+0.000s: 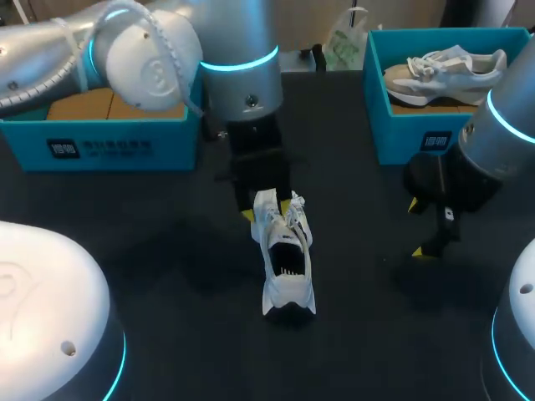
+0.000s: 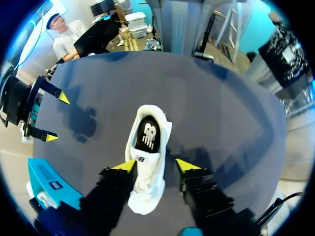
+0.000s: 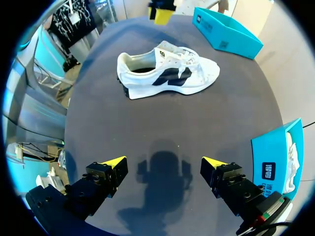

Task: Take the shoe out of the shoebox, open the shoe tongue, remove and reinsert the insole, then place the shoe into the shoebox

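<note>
On the dark desk (image 1: 167,242) the white shoe (image 1: 288,284) is standing in the middle. Our left end effector (image 2: 156,165) is straddling its toe with the fingers apart. Our right end effector (image 3: 165,164) is hovering wide open, holding nothing.

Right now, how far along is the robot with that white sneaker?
Done: the white lace-up sneaker is out of its box and stands on the dark table. In hand: the left gripper straddles its front, fingers open; the right gripper hovers open and empty. The dark insole sits inside; I cannot tell whether it has been out. Left: returning the sneaker to the teal cardboard shoebox.
</note>
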Controlling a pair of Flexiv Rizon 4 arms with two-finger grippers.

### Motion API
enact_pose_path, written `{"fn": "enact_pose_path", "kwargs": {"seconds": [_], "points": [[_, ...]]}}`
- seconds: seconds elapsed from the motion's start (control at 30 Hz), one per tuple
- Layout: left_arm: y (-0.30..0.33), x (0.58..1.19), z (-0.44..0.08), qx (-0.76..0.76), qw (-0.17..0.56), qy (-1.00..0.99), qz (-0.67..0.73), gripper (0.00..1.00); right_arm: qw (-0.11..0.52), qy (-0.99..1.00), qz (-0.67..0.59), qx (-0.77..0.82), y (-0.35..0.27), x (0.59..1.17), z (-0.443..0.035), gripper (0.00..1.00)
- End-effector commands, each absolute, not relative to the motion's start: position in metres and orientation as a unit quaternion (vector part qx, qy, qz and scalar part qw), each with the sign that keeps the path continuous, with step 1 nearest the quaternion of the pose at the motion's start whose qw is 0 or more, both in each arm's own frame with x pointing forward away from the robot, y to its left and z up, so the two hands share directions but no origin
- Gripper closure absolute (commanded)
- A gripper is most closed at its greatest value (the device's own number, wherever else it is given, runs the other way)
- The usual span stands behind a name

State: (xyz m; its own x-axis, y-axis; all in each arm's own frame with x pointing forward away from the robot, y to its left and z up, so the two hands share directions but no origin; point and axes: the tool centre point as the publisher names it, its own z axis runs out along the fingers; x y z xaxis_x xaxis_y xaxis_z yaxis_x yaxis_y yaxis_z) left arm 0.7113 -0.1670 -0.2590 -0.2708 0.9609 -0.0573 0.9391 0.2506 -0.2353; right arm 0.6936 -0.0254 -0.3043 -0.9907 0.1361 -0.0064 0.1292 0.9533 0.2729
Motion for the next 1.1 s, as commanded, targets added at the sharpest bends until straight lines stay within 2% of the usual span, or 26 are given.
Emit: {"fn": "enact_pose_path", "kwargs": {"seconds": [0.03,0.53,0.67,0.8,0.87,0.93,1.1], "points": [[-0.162,0.698,-0.248,-0.568,0.045,-0.813,0.12,0.0,0.014,0.988,0.137,0.067,-0.025,0.693,-0.305,0.0],[-0.159,0.694,-0.246,-0.561,0.044,-0.818,0.115,0.0,0.014,0.988,0.137,0.067,-0.025,0.693,-0.305,0.0],[-0.168,0.674,-0.256,-0.484,0.052,-0.871,0.065,0.0,0.014,0.988,0.137,0.067,-0.025,0.693,-0.305,0.0],[-0.169,0.652,-0.254,-0.412,0.047,-0.906,0.088,0.0,0.014,0.988,0.137,0.067,-0.025,0.693,-0.305,0.0],[-0.168,0.643,-0.254,-0.303,0.051,-0.947,0.097,0.0,0.014,0.988,0.137,0.067,-0.025,0.693,-0.305,0.0],[-0.165,0.632,-0.256,-0.227,0.025,-0.973,0.039,0.0,0.014,0.988,0.137,0.067,-0.025,0.693,-0.305,0.0],[-0.165,0.632,-0.256,-0.227,0.025,-0.973,0.039,0.0,0.014,0.988,0.137,0.067,-0.025,0.693,-0.305,0.0]]}}
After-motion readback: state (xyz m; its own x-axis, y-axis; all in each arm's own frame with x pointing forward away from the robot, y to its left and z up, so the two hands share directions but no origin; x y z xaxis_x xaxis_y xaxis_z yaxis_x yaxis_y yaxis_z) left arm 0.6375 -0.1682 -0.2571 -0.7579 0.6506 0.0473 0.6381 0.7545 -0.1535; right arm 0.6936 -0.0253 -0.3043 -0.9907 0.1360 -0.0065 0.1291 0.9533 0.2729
